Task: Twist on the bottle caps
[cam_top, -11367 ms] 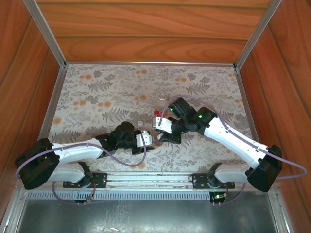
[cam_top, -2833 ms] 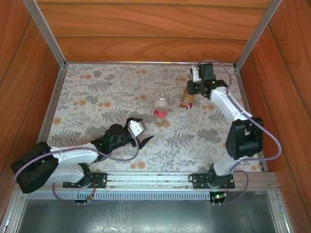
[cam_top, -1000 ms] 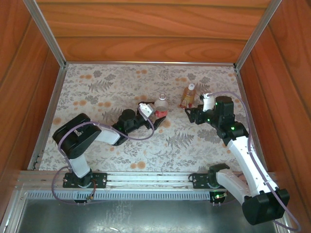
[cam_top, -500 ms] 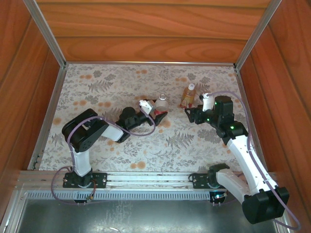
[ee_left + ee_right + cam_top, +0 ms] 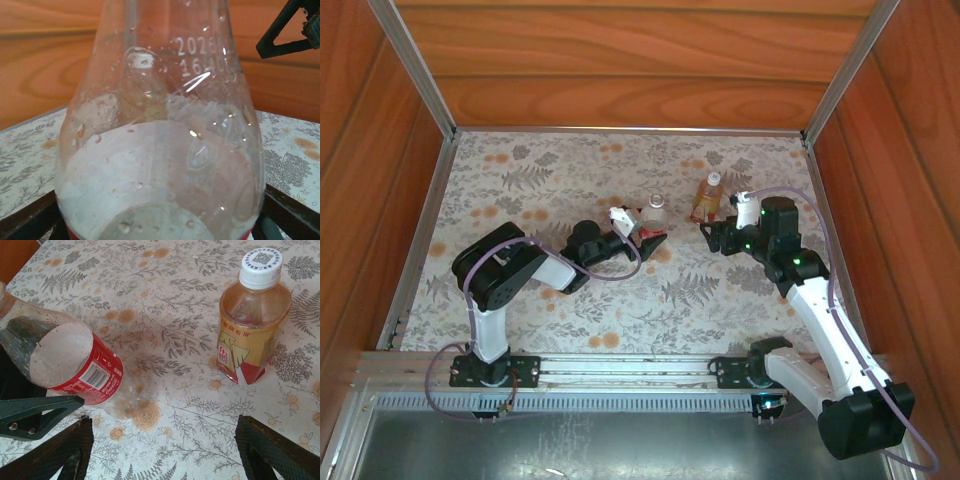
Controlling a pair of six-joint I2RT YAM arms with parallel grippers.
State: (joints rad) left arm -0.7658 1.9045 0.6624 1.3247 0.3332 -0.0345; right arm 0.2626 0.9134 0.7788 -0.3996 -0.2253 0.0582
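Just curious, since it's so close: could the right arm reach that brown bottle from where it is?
Probably yes. The right gripper is open and faces the amber bottle, which stands upright with only bare tablecloth between them. The clear bottle sits off to one side.

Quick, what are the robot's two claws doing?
Left gripper: around the clear plastic bottle with red label; grip cannot be told.
Right gripper: open, empty.

Quick count from my end: two bottles on the desk [image 5: 165, 300], one amber bottle [image 5: 252, 335] and one clear bottle [image 5: 65, 362]. One white cap [image 5: 260, 267] that I can spot. Two tools, my left tool [image 5: 645, 234] and right tool [image 5: 165, 440].
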